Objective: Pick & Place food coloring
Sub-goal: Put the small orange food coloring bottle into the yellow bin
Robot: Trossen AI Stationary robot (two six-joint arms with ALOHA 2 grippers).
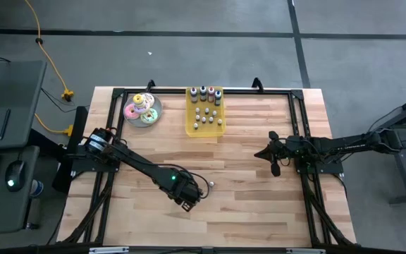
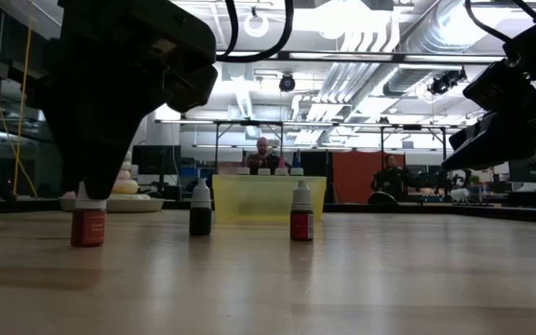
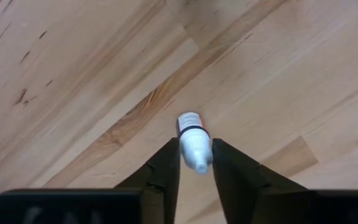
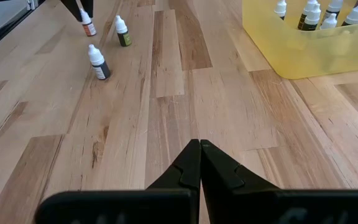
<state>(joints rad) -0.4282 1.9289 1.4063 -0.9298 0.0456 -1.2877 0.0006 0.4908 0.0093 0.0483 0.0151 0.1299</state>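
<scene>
Three small food coloring bottles stand upright on the wooden table near its middle front. My left gripper [image 3: 196, 146] points straight down over one of them, a red-bodied bottle [image 2: 88, 226] with a white cap, and is shut on it. A dark bottle [image 2: 200, 215] and another red one [image 2: 301, 217] stand free beside it, each on its base. The yellow tray [image 1: 205, 128] at the far middle holds several more bottles. My right gripper [image 4: 199, 144] waits shut at the table's right, touching nothing. My left gripper pinches the bottle's white cap [image 3: 194, 148] between its two fingers. The fingers come from above, pointing down. The bottle stands upright with its base on the table [image 2: 88, 244].
A plate of pastel iced donuts [image 1: 142, 109] sits at the far left, beside the yellow tray. A black frame [image 1: 118, 113] runs around the table's edges. Bare wood lies between the bottles and the tray. People sit in the room beyond the table.
</scene>
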